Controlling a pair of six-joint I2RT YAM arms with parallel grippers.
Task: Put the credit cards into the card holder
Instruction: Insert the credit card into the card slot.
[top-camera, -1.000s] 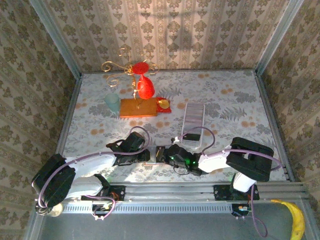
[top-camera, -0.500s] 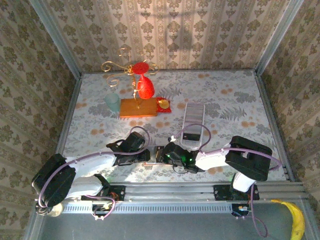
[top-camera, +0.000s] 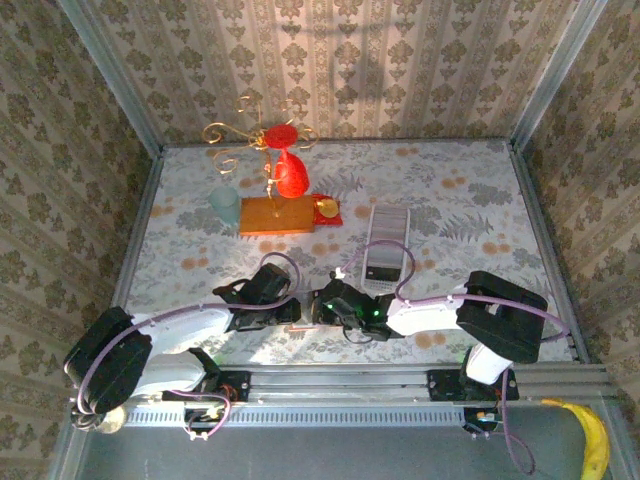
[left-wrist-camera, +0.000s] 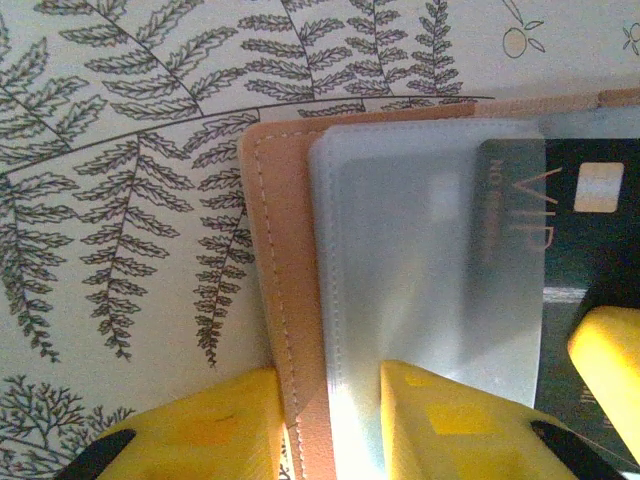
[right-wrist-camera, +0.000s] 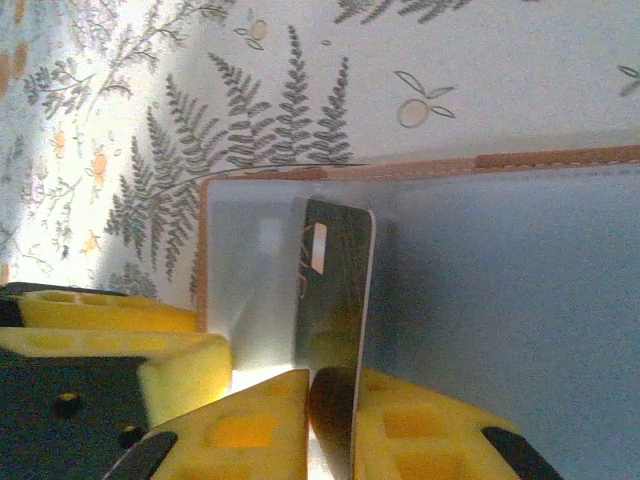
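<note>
Off the surface at the near right, a banana (top-camera: 596, 440) lies beside the metal rail. Both arms reach low over the fern-printed surface (top-camera: 190, 245) and meet just ahead of their bases.

The card holder (left-wrist-camera: 275, 250) lies open there, between the two grippers. The left gripper (left-wrist-camera: 330, 405) is drawn narrow: its yellow fingers (left-wrist-camera: 205, 435) stand a little apart over the tan leather edge and the clear sleeve (left-wrist-camera: 420, 260) inside it.

The right gripper (right-wrist-camera: 312, 385) comes in from the other side, clamped on a dark credit card (right-wrist-camera: 335, 280) marked VIP. The card stands edge-on between the pads. Its chip end rests against the pale inside of the card holder. In the left wrist view its leading edge looks tucked under the clear sleeve — how deep, I cannot tell.

Just beyond the right gripper a long white tray (top-camera: 387, 235) holds pale cards. Farther back to the left sits an orange wooden block (top-camera: 262, 218) with a red goblet (top-camera: 289, 178) above it. A pale green cup (top-camera: 225, 207) stands at the block's left end. A gilt wire stand (top-camera: 235, 135) rises near the back wall.
</note>
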